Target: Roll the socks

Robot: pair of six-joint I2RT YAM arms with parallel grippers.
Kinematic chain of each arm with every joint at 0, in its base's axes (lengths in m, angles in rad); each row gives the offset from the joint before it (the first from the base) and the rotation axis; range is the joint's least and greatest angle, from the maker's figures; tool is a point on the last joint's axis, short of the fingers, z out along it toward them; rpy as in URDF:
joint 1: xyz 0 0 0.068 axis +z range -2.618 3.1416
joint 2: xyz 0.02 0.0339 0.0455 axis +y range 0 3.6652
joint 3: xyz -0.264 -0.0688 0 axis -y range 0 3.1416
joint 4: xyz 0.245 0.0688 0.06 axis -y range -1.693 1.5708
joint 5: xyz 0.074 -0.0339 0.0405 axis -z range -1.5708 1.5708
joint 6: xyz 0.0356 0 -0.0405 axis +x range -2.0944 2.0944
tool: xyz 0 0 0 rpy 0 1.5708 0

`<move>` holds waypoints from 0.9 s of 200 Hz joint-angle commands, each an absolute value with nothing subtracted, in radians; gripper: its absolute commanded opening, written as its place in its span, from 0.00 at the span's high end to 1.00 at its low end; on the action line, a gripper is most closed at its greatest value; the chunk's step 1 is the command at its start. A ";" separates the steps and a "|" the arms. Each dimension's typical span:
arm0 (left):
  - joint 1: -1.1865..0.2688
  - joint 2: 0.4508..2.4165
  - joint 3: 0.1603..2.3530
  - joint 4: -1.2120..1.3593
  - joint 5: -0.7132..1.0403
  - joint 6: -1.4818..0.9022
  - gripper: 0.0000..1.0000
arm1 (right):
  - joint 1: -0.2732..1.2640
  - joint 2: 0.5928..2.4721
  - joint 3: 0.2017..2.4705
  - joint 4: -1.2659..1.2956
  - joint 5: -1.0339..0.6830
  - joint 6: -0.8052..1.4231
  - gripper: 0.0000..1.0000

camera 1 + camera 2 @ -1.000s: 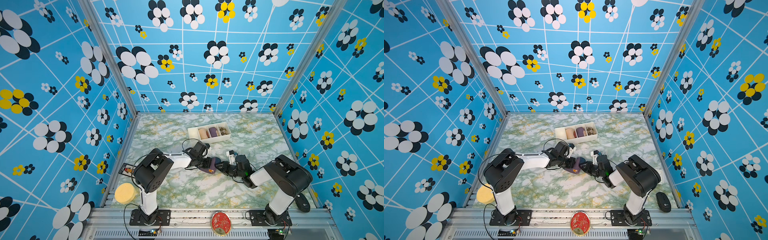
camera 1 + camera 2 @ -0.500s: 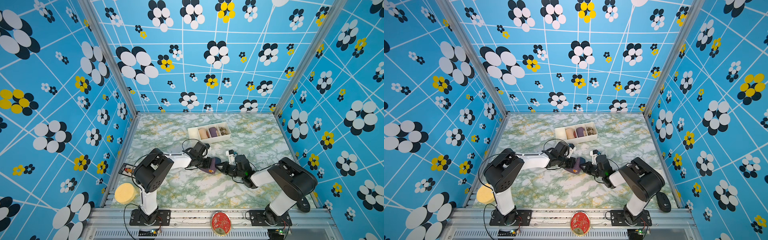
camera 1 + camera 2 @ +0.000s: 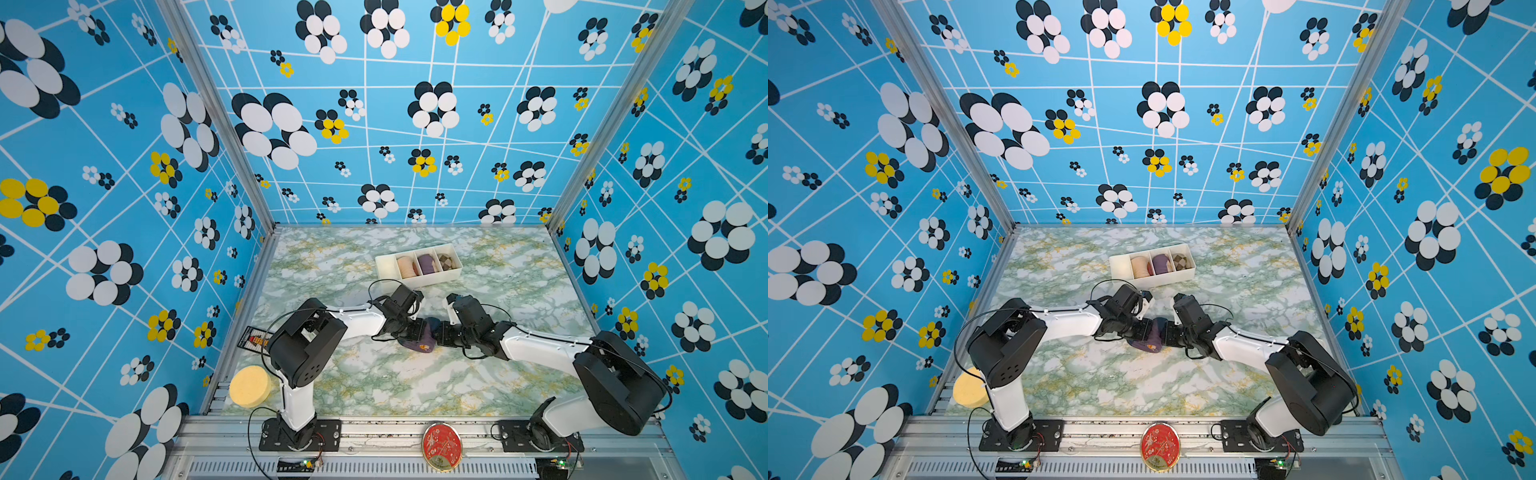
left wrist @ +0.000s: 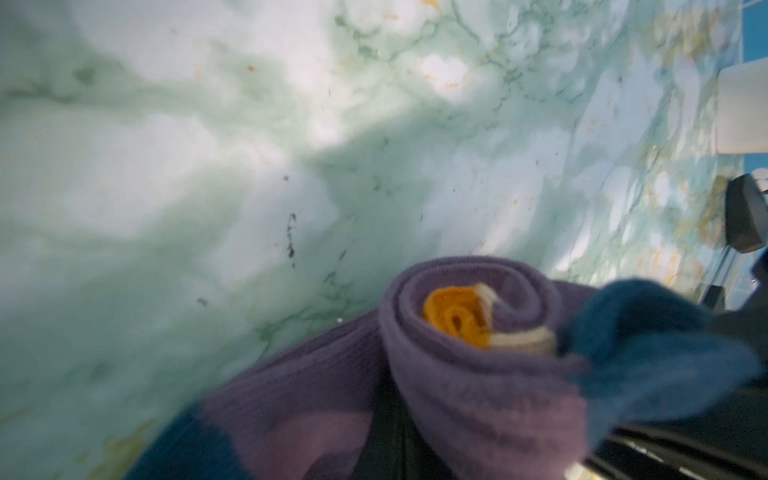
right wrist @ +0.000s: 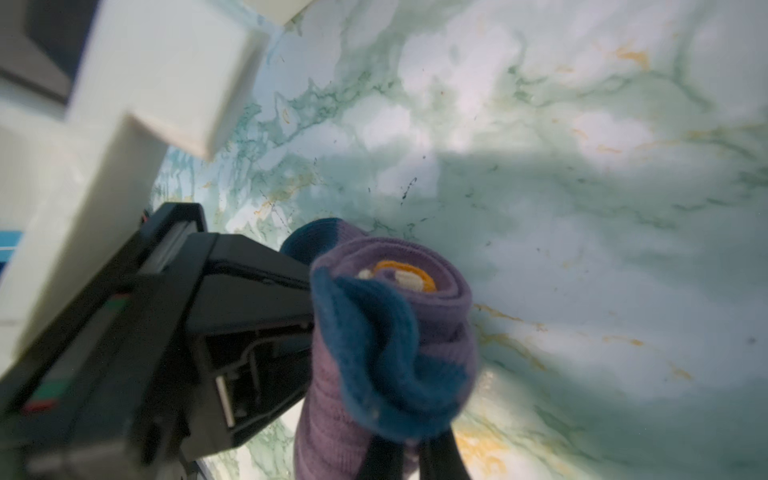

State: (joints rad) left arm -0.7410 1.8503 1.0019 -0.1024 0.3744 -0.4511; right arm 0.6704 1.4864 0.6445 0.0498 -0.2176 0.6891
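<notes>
Purple socks (image 3: 417,344), rolled around an orange cuff, are at the middle of the table (image 3: 415,388), between your claws. Your left claw (image 3: 415,331) is clenched on the roll, and your right claw (image 3: 439,335) is pinching its teal toe flap.

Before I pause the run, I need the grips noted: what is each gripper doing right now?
Left gripper: shut on the socks.
Right gripper: shut on the socks too.

A robot lab booth, with flower-print walls (image 3: 124,174) and marbled tabletop (image 3: 374,386).
</notes>
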 commanded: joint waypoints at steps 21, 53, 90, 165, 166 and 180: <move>-0.729 1.796 1.002 -0.346 0.257 -0.384 1.00 | 0.675 1.519 0.688 -0.108 -0.169 0.654 1.00; -0.716 1.753 1.003 -0.365 0.245 -0.376 1.00 | 0.675 1.501 0.702 -0.144 -0.152 0.640 1.00; -0.726 1.681 0.993 -0.291 0.325 -0.424 1.00 | 0.676 1.489 0.714 -0.165 -0.149 0.634 1.00; -0.816 1.666 1.012 -0.178 0.433 -0.504 1.00 | 0.686 1.506 0.728 -0.156 -0.161 0.637 1.00; -0.818 1.667 1.011 -0.176 0.433 -0.505 1.00 | 0.686 1.506 0.728 -0.156 -0.161 0.637 1.00; -0.823 1.675 1.009 -0.159 0.441 -0.514 1.00 | 0.687 1.506 0.729 -0.154 -0.163 0.637 1.00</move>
